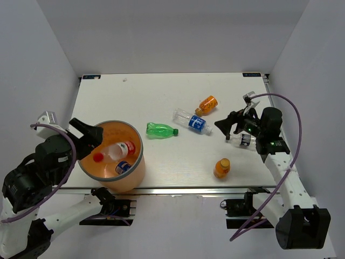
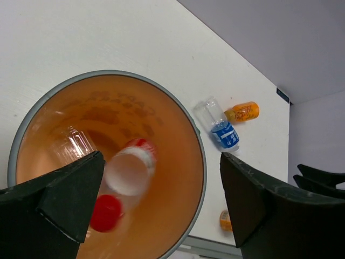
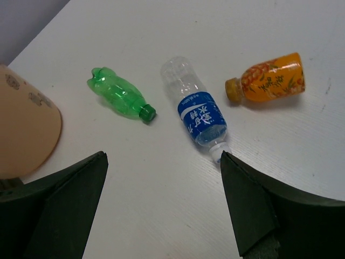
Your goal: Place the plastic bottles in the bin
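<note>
The left hand (image 1: 89, 138) hangs open over the bin (image 1: 136, 171), and the red-capped bottle (image 1: 116, 151) lies inside it (nothing to lose there). On the tabletop (image 1: 161, 91) the green bottle (image 1: 160, 130), the blue-label bottle (image 1: 192, 122) and an orange bottle (image 1: 207, 104) lie on their sides, so a glancing finger may roll any of them. The right hand (image 1: 225, 129), open and empty, hovers near them; closing off-centre could squirt one away.

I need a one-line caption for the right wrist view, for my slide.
Open right gripper facing three bottles lying on their sides: green bottle, clear blue-label bottle, orange bottle.
</note>
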